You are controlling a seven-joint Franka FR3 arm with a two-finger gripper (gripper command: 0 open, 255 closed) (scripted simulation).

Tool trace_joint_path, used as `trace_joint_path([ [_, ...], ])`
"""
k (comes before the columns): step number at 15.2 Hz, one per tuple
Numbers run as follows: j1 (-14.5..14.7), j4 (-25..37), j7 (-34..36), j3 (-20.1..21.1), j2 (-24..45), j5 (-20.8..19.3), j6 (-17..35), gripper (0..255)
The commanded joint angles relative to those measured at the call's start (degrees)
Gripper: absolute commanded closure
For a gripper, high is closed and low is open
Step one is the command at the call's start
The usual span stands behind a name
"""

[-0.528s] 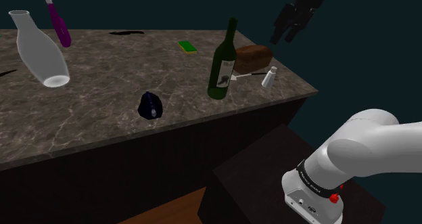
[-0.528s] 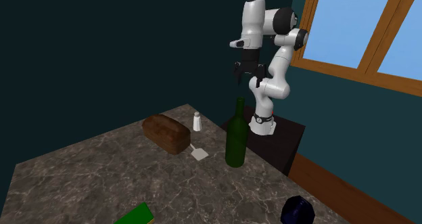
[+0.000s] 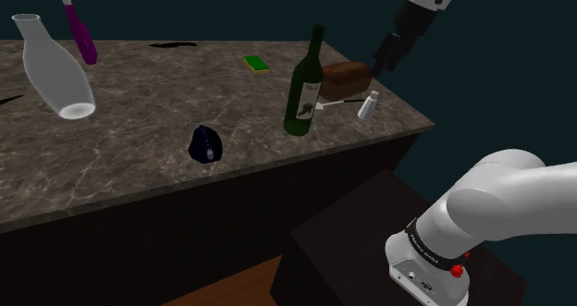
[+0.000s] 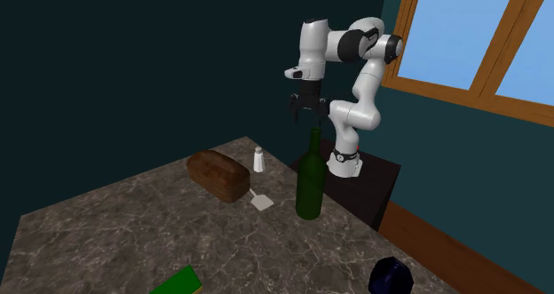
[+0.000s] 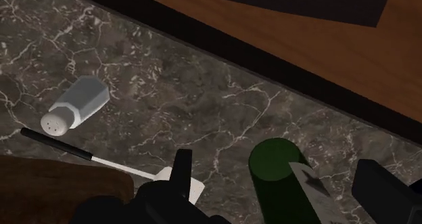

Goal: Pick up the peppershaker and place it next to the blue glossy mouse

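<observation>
Peppershaker (image 3: 369,104), one, beside one loaf (image 3: 347,78); one green bottle (image 3: 305,87), one dark-blue mouse (image 3: 205,144); pincer (image 3: 382,62) released, empty.

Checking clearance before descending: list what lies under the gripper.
The green bottle stands below the open gripper, beside a white spatula on the marbled counter. The bottle hides its own base.

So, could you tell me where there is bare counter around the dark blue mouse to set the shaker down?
Bare counter lies between the mouse and the clear carafe, and in a narrower strip between the mouse and the green bottle. The corner holding the bottle, bread loaf, spatula and shaker is crowded.
</observation>
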Motion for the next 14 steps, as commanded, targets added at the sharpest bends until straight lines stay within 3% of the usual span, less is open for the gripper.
trace_joint_path([
  [1, -0.3, -0.6, -3.1, -1.6, 1.9, -1.7, 2.3, 0],
  [14, -1.8, 0.3, -22.3, -12.9, 21.3, -10.5, 20.7, 0],
])
